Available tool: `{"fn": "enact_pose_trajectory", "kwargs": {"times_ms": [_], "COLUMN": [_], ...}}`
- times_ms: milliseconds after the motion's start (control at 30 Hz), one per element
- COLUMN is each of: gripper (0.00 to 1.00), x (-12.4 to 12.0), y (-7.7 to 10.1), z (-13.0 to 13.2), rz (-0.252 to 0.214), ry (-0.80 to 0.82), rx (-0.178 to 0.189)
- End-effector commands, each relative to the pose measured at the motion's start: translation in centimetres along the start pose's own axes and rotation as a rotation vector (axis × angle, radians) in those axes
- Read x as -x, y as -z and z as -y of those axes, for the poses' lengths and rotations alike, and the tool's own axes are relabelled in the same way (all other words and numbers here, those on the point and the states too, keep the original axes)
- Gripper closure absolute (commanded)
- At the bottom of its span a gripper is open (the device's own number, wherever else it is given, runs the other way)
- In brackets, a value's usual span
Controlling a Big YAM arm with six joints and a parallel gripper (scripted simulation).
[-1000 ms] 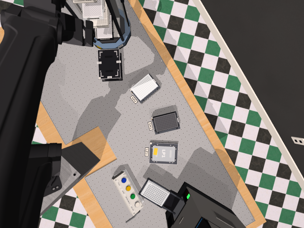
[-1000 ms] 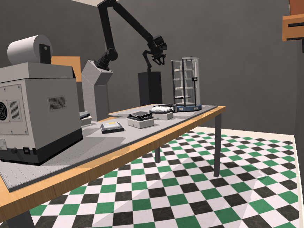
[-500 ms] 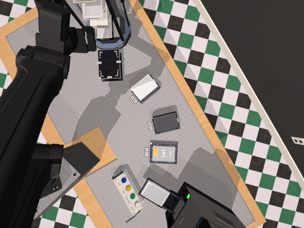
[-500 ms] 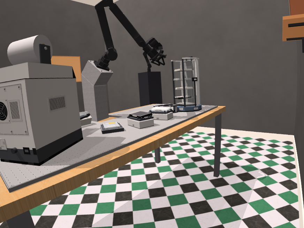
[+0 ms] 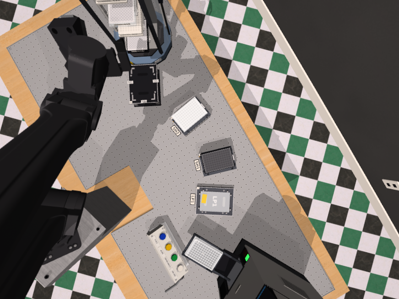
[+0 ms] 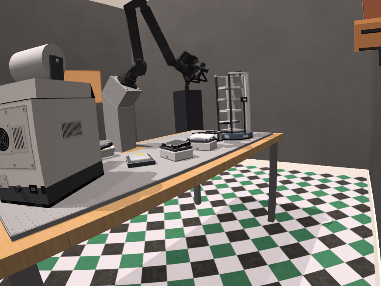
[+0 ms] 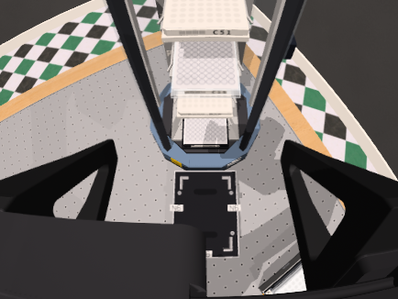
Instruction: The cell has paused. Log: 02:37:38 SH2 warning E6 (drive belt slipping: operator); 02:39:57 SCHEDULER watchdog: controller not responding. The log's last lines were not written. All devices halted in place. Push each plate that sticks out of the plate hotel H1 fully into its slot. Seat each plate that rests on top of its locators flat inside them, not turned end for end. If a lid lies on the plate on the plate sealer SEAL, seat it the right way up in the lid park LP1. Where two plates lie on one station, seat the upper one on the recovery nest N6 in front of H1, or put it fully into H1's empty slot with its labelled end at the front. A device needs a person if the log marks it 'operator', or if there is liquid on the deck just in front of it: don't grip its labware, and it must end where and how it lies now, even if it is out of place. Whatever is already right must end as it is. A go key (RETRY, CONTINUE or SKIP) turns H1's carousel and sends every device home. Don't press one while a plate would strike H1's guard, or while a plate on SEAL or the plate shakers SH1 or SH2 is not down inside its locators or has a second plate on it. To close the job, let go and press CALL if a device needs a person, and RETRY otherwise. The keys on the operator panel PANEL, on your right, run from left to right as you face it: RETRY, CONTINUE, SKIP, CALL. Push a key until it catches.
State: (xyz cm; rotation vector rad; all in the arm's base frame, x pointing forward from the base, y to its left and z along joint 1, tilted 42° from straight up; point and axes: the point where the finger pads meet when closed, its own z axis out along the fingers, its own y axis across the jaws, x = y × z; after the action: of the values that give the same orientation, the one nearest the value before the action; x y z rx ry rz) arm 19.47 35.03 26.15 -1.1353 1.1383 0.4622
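My gripper [image 6: 199,76] [image 7: 199,149] is open and empty, high in front of the plate hotel H1 [image 5: 161,48] [image 6: 233,104] [image 7: 183,154], looking down at it. The hotel holds several plates; the top cream one [image 7: 204,2] shows its label at the front, with a clear one [image 7: 204,67] below. The black nest N6 [image 5: 144,84] [image 7: 204,209] lies bare below my fingers. A white plate [image 5: 189,114] [image 6: 201,136] sits on SH2. A dark plate [image 5: 217,159] [image 6: 177,143] sits on SH1. A clear lid [image 5: 215,200] [image 6: 140,158] lies in LP1. A white plate [image 5: 203,252] sits on SEAL's tray.
The operator panel [image 5: 168,252] with blue, yellow, green and white keys stands beside the sealer [image 5: 267,273] [image 6: 46,138]. My arm's base block [image 5: 80,225] [image 6: 119,116] stands at the deck's near edge. The arm covers the left of the top view.
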Motion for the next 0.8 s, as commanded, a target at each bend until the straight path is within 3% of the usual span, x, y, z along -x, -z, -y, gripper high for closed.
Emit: {"fn": "enact_pose_trajectory", "kwargs": {"times_ms": [0, 67, 133, 233, 267, 500, 633, 767], "gripper": [0.00, 0.00, 0.00, 0.00, 0.00, 0.00, 0.00, 0.00], "x": [2.3, 3.8, 3.8, 2.0, 2.6, 2.8, 0.0, -0.6], "y": [-0.7, -0.3, -0.3, -0.3, -0.7, -0.6, -0.9, -1.1], "z": [1.3, 1.4, 1.4, 0.9, 0.9, 1.0, 0.9, 0.9], "rz": [0.071, 0.106, 0.106, 0.061, 0.078, 0.082, 0.046, 0.043], "ry": [0.033, 0.034, 0.034, 0.022, 0.033, 0.033, 0.033, 0.033], "rx": [-0.034, -0.038, -0.038, -0.025, -0.026, -0.027, -0.028, -0.027]}}
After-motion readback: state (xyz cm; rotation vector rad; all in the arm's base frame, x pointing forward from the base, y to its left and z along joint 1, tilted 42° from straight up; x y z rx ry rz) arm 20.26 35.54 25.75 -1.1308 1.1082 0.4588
